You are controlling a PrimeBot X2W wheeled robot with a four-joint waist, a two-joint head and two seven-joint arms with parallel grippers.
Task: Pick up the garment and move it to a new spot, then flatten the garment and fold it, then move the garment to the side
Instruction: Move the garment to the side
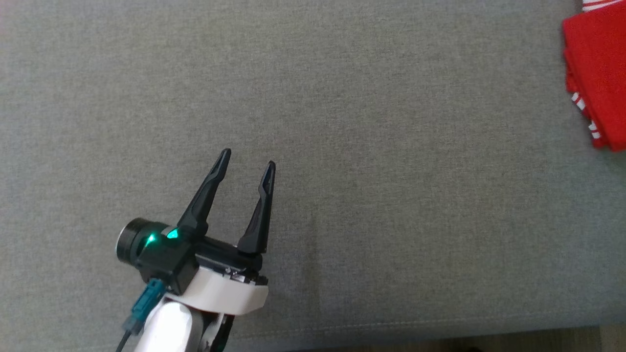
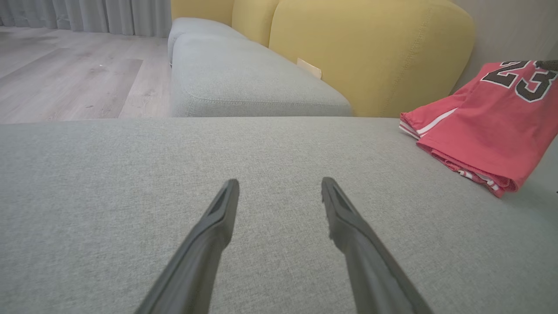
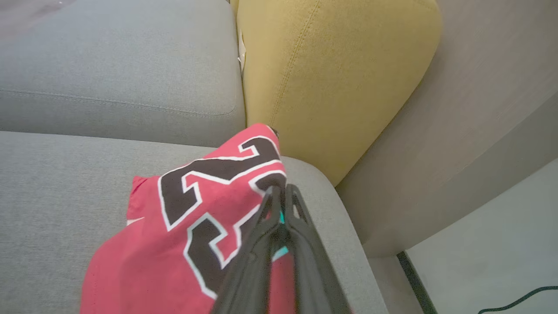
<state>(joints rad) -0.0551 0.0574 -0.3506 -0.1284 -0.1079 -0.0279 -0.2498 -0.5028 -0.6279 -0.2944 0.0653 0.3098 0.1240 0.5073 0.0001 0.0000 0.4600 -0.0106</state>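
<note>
Red folded jersey [image 3: 144, 244] pinched in R gripper [image 3: 284, 188], prob. to drag it aside; L gripper [image 1: 248, 159] spread open, idle over sofa cushion [image 1: 391, 146].

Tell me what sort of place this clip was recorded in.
Most likely a living room, or a mock-up of one: a grey sofa seat with yellow back cushions, a wood-look floor with curtains at its far end, and a folded red jersey on the seat.
</note>
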